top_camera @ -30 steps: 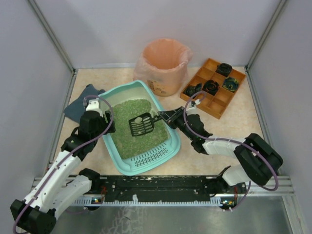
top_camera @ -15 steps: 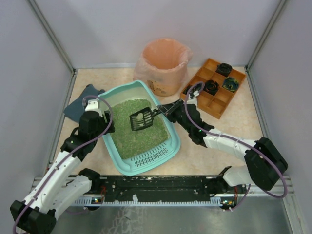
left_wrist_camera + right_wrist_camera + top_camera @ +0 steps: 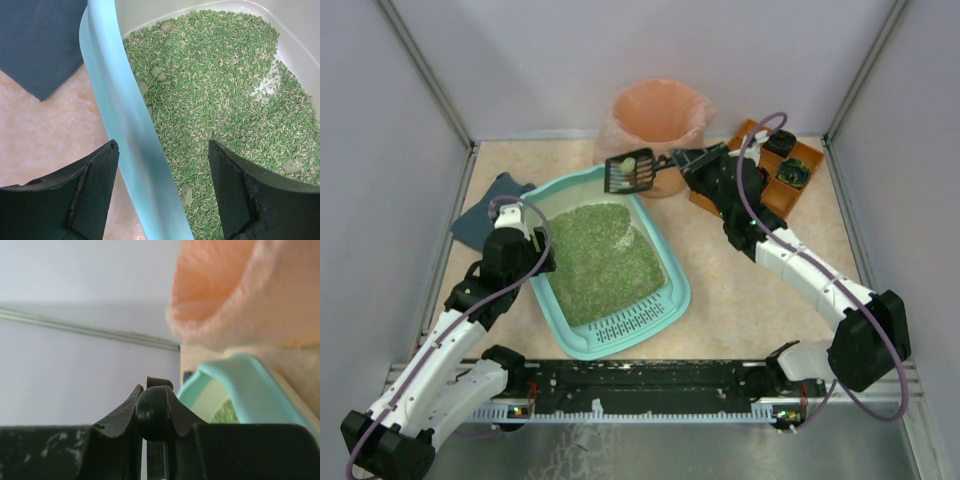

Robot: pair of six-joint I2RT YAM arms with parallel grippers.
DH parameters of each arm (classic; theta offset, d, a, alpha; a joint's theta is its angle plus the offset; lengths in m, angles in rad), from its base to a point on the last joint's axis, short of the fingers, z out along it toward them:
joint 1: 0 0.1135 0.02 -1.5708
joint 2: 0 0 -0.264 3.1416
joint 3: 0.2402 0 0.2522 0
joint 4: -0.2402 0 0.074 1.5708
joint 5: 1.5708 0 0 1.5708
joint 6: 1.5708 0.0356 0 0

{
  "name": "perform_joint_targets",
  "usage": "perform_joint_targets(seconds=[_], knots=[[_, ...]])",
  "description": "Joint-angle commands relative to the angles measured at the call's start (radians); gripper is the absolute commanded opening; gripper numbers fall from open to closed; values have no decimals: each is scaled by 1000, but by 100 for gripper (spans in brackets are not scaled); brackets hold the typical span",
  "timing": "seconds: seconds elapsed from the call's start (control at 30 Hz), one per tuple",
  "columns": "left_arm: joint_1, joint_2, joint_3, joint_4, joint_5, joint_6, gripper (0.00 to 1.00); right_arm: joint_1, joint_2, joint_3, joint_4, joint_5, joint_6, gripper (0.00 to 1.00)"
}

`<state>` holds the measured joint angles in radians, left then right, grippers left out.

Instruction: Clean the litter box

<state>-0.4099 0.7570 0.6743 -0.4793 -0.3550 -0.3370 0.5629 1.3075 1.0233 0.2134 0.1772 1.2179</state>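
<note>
Top external view: the litter box [image 3: 625,325] lies on the counter [image 3: 750,300] in front of my left arm, with the slotted ledge toward me and green litter [image 3: 595,260] inside.
Left pincer [image 3: 162,150]: spread, one finger on each side of the box's left wall, the outer one over the counter and the inner one over the litter. I see gaps on both sides, so it pinches nothing.
Right pincer [image 3: 688,160]: pressed together on the handle of the black scoop [image 3: 628,174].
Scoop: lifted above the far end of the box, just beside the peach bin [image 3: 660,120], with a pale clump [image 3: 630,165] on it.
How the box handles: I judge it stiff, smooth plastic, rather heavy with litter. The grains are loose and will shift if it tilts.
Where to hold: the side wall under the rolled rim, where my left pincer is. The squeeze should be firm, because the plastic can slip.
Risk: the clump may roll off if the scoop tips before it is over the bin.
</note>
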Motion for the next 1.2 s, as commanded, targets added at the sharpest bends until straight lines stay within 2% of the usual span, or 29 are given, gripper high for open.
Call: perform_joint_targets(seconds=[0.0,0.2,0.33,0.47,0.7,0.8,1.1,1.17], knots=[[-9,4,5,-4,4,-2,78,-94,46,166,11,-18,-19,0],[-18,7,5,-4,6,0,78,-216,153,333,26,-28,-52,0],[-22,9,3,-2,7,0,78,-269,252,445,75,-60,-168,0],[-26,13,4,-3,8,0,78,-289,333,500,191,-90,-292,0],[-33,13,5,-4,10,0,78,-291,488,635,293,-181,-575,0],[-32,12,3,-4,11,0,78,-290,535,709,252,-248,-689,0],[-34,15,4,-1,16,0,78,-239,538,731,227,-266,-1152,0],[-33,17,4,-1,20,2,78,-226,532,733,223,-268,-1215,0]])
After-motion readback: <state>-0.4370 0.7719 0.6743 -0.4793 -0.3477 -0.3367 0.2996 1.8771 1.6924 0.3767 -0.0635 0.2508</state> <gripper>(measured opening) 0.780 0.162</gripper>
